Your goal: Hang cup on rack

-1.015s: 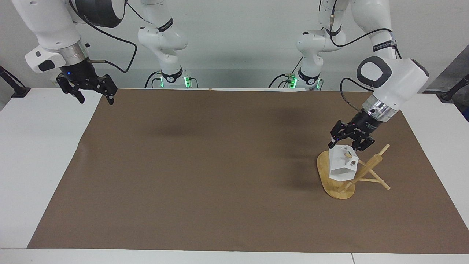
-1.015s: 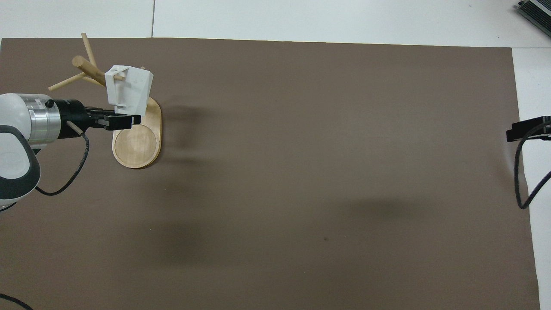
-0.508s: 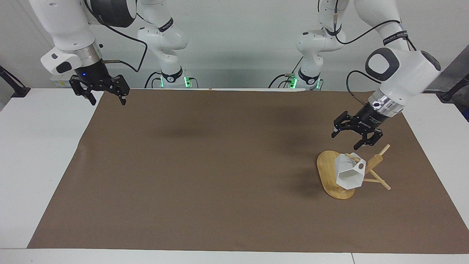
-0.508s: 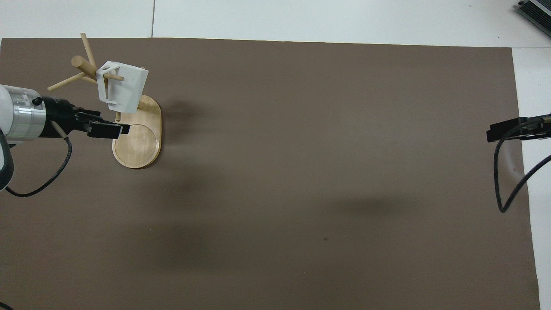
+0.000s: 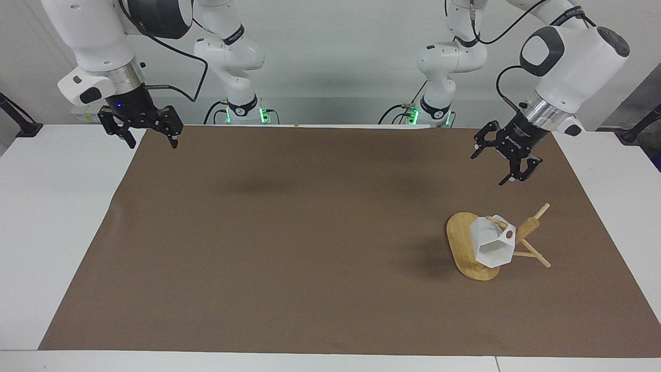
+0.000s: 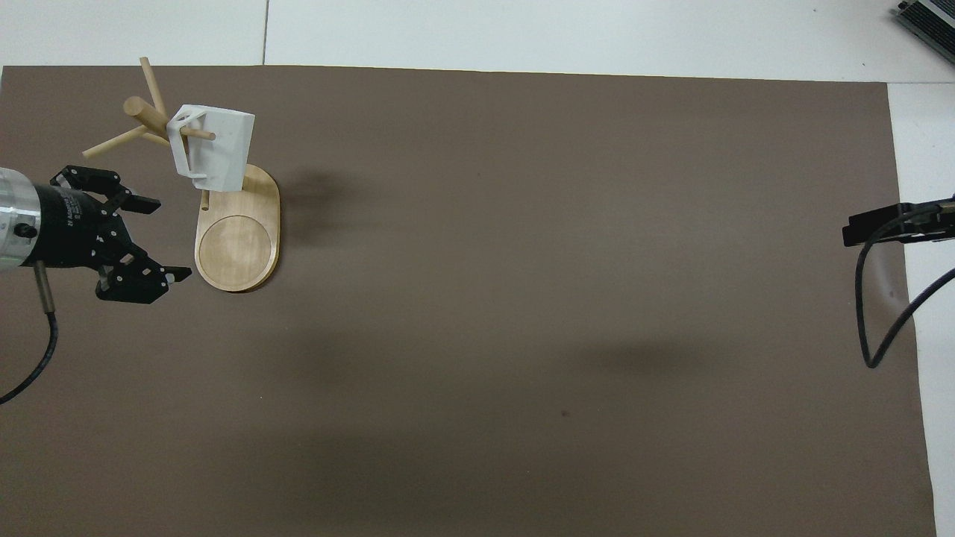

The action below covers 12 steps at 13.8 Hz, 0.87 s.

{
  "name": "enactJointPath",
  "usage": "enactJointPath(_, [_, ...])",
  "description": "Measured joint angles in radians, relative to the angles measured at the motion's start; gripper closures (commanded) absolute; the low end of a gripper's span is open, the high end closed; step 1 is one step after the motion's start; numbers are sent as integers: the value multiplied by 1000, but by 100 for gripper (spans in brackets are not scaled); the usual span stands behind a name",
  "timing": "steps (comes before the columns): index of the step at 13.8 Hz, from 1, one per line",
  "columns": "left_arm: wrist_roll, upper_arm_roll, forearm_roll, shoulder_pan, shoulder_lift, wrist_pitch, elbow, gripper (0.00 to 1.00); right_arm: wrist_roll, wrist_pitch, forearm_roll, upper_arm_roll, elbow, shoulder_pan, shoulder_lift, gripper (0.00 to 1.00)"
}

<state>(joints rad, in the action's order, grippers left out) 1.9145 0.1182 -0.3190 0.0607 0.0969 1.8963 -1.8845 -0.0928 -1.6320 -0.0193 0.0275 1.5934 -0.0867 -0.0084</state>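
The white faceted cup (image 5: 493,247) (image 6: 218,149) hangs tilted on a thin peg of the bamboo rack (image 5: 461,243) (image 6: 239,250), the peg passing through the hole in its handle. It hangs over the rack's oval base, and no gripper touches it. My left gripper (image 5: 488,168) (image 6: 170,239) is open and empty, raised over the brown mat beside the rack. My right gripper (image 5: 153,144) is open and empty too. That arm waits over the mat's edge at the right arm's end, and only a fingertip (image 6: 865,227) shows in the overhead view.
A brown mat (image 5: 289,232) covers most of the white table (image 5: 57,206). The rack's other pegs (image 5: 537,257) stick out toward the left arm's end. A black cable (image 6: 880,321) hangs from the right arm.
My left gripper opened, let go of the cup, and drew up and away from the rack. The cup swung down to hang on its peg. The right gripper shifted slightly, then held.
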Motion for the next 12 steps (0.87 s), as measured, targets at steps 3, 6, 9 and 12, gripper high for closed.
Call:
enactJointPath(3, [-294, 16, 22, -2, 14, -16, 8, 0, 0, -1, 60, 0, 0, 0, 0, 0])
enactJointPath(6, [-587, 29, 50, -5, 13, -58, 33, 0, 0, -3, 68, -1, 0, 0, 0, 0])
enactJointPath(9, [-868, 30, 126, -5, 11, -68, 70, 0, 0, -3, 69, -1, 0, 0, 0, 0])
enactJointPath(12, [-1141, 29, 188, -5, 0, -93, 122, 0, 0, -3, 69, -1, 0, 0, 0, 0])
